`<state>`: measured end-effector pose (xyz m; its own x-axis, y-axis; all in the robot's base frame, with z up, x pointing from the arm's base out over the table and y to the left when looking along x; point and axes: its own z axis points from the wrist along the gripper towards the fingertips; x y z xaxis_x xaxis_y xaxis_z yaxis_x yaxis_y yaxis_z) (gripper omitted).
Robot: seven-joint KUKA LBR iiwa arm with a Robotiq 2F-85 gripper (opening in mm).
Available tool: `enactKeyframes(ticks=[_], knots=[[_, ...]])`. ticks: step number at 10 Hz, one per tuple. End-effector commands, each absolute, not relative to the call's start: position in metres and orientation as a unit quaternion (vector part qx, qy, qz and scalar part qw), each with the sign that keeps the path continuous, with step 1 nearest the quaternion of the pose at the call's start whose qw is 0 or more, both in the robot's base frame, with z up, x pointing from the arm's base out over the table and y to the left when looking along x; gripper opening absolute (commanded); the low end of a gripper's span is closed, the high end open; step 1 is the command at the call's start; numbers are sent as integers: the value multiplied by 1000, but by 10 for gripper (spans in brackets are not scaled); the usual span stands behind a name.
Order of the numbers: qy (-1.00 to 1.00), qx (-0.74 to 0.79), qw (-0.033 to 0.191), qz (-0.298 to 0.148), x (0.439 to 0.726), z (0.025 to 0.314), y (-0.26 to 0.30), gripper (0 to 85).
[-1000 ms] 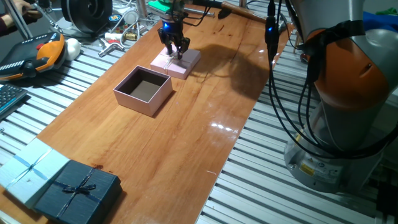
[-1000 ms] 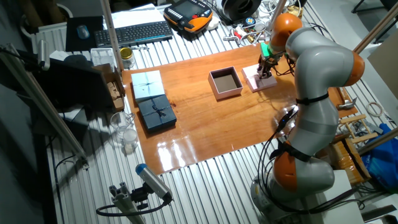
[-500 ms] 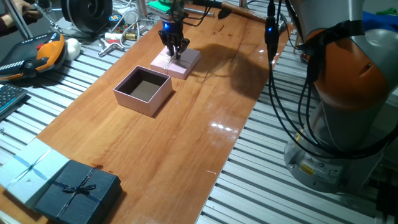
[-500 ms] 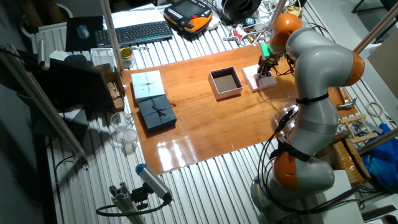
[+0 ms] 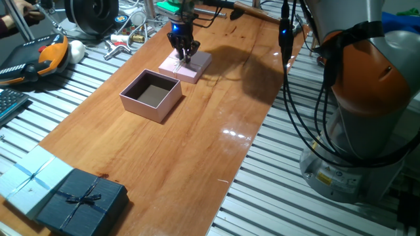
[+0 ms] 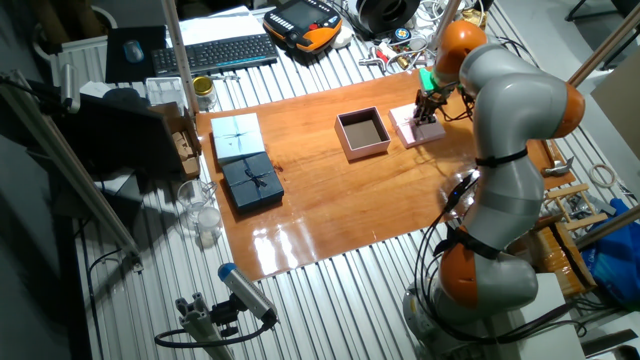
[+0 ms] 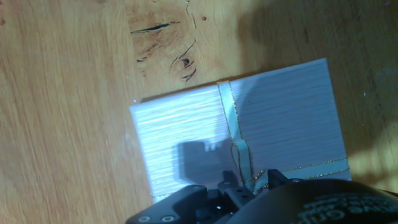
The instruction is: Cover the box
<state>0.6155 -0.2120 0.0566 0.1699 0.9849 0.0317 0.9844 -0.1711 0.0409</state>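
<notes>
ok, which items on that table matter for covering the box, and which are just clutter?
In play:
- open pink box
- its pink lid with ribbon, lying flat beside the box
- end effector, down on the lid

Just lying about:
- dark navy box with bow
- light blue ribboned box
- orange teach pendant
- keyboard

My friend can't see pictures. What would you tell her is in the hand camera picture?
A flat pale lid with a thin ribbon crossed over it lies on a wooden table, seen from straight above. The robot's dark gripper is at the bottom edge, right over the ribbon crossing. Some dark cracks mark the wood above the lid.
</notes>
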Motion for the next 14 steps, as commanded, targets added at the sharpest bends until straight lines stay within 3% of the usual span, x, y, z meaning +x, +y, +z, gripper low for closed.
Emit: enactKeyframes(ticks=[1,7,14], knots=[[646,762,7,27,615,56,-212,0],[650,759,14,26,614,63,-213,0],[651,759,0,15,613,79,-210,0]])
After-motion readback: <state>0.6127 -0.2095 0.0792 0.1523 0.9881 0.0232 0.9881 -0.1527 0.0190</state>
